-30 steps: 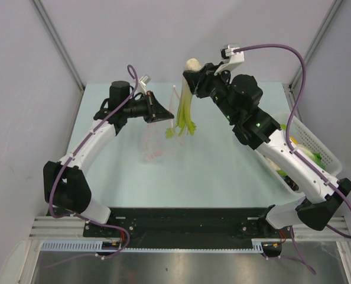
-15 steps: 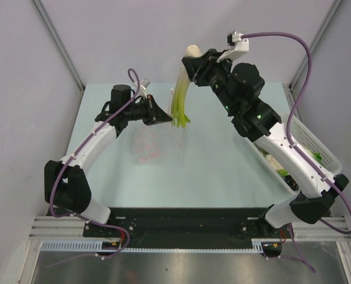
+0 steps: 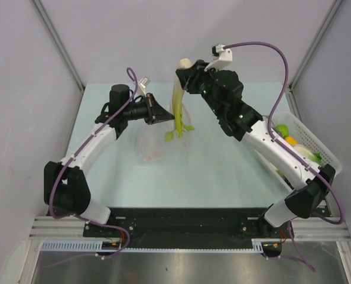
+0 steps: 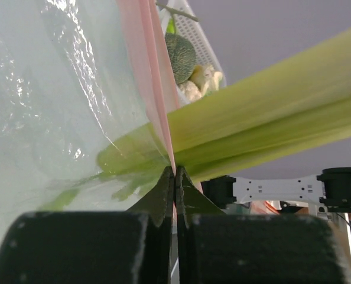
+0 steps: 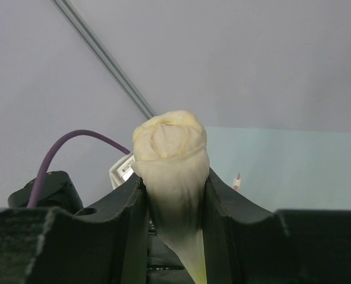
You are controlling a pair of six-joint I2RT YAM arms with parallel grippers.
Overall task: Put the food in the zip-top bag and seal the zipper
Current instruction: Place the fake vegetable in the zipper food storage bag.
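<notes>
Grips celery [image 3: 178,99] near-vertical by its white bulb in right end effector [image 3: 187,74], clamped snug, green tips pointing down at mouth of zip-top bag [image 3: 152,145] above bench [image 3: 223,168]. Pinches zipper [image 4: 147,71] in left end effector [image 4: 174,177], fingers pressed together.

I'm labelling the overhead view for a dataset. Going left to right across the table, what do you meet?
Left tool, shut on the crinkly clear plastic bag → long white-green celery → white latticed plastic basket.
</notes>
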